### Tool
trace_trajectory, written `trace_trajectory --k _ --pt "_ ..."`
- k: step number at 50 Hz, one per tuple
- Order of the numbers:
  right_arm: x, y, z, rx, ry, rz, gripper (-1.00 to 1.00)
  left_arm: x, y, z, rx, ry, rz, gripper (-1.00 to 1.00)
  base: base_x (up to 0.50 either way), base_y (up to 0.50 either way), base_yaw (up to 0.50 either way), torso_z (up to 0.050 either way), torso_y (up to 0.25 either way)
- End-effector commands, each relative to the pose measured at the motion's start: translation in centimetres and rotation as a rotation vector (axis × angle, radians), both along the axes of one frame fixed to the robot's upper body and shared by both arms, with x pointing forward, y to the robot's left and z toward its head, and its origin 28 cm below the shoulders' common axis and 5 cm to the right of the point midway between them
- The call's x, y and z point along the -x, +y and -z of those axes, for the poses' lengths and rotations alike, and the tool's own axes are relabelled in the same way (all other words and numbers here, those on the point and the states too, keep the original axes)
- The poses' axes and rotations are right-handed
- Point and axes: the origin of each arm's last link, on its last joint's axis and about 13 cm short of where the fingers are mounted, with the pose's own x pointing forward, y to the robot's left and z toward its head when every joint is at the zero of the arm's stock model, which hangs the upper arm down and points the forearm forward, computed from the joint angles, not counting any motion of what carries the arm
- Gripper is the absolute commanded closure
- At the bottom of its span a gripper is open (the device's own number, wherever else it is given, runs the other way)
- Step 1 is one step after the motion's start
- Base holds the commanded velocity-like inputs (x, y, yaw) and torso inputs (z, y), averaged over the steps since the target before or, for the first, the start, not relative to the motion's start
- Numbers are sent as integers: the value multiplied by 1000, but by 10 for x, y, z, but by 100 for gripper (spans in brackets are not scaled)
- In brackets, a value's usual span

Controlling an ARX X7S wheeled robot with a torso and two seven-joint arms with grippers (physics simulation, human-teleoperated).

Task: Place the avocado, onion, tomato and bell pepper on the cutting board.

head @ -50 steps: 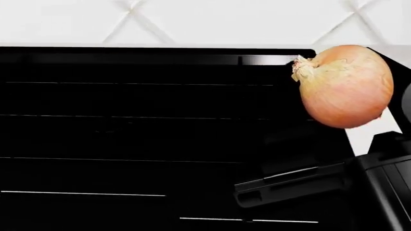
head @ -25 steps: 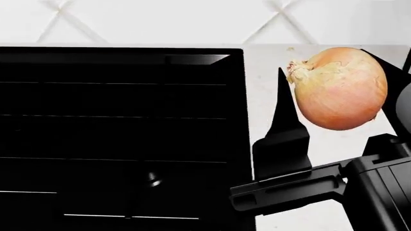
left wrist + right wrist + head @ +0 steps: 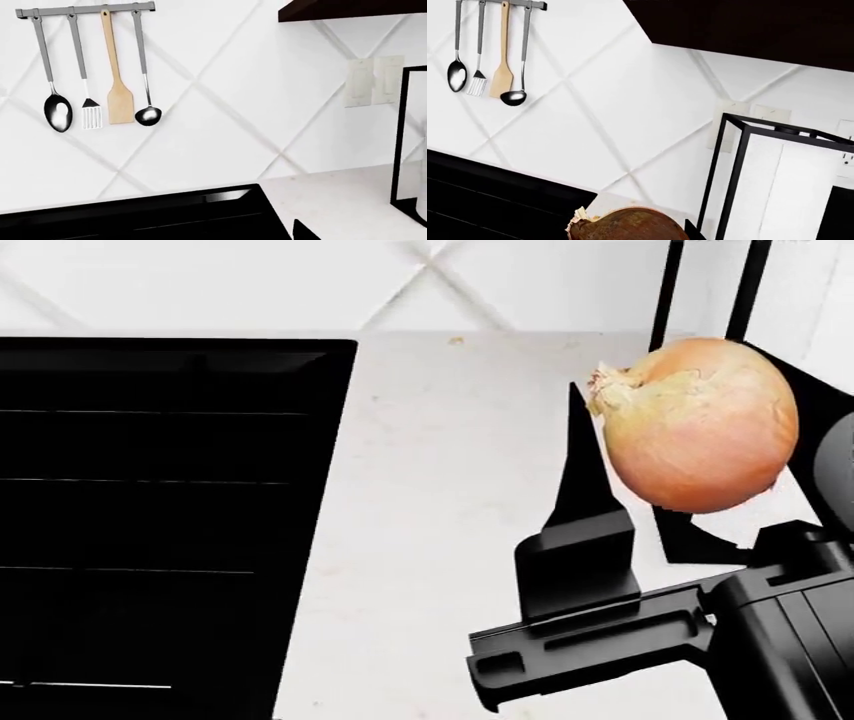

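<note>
**Kitchen wall and counter surroundings**

A black cooktop (image 3: 147, 520) sits flush in the pale speckled counter (image 3: 441, 490). Behind it rises a white diamond-tiled wall (image 3: 213, 100). A utensil rail (image 3: 85, 10) carries a spoon (image 3: 57, 112), a slotted turner (image 3: 91, 115), a wooden spatula (image 3: 120, 102) and a ladle (image 3: 147, 115). A black wire frame (image 3: 740, 165) stands near two wall switches (image 3: 372, 81).

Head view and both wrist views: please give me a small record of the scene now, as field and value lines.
held item: onion, lifted off the counter
holder: right gripper, shut on it
left gripper: only a fingertip in view
below onion: white counter
beside counter: black cooktop
on wall: utensil rail with spoon, slotted turner, wooden spatula, ladle
cutting board: not in view
</note>
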Motion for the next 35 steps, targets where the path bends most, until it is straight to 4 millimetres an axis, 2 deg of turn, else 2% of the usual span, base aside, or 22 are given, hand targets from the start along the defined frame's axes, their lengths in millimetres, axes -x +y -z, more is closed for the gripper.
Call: trace_trajectory --k 1,35 --pt "1 2 -8 -4 -71 -49 100 1 1 -3 14 -59 20 -100 0 -500 0 0 0" --pt "3 1 -4 2 -61 -51 100 4 1 -2 16 -62 20 -100 0 -500 0 0 0"
